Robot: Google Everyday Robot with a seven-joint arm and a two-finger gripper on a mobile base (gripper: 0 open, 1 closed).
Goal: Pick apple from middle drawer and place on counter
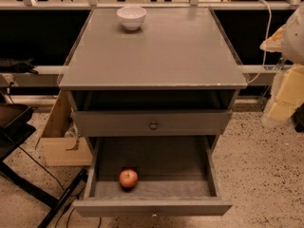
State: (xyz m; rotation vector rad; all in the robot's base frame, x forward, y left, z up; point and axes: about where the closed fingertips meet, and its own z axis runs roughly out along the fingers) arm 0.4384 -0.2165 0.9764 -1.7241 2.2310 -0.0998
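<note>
The gripper (pixel 284 96) hangs at the far right edge of the view, a pale yellowish shape below a white rounded part of the arm. It is off to the side of the cabinet and well apart from everything on or in it. The jaws are open. The gripper holds nothing that can be seen, and it touches neither the bench nor the drawers.

The apple (pixel 128 178) lies inside the middle drawer (pixel 190 165), which is pulled fully out toward the camera. The apple sits on the drawer's grey floor, left of centre and near the front wall, red with a lighter patch on top. Nothing else lies in the drawer.

Above it, the other drawer front (pixel 114 123) is closed, with its round dark knob (pixel 153 125) at the centre. Above that is a dark open recess under the top slab.

The bench (pixel 156 56) is flat grey, with small chips along its front edge. A white bowl (pixel 131 17) stands upright near its back edge, left of centre, well apart from the apple. A cardboard box (pixel 59 144) rests on the speckled floor (pixel 256 175) to the left of the cabinet.
</note>
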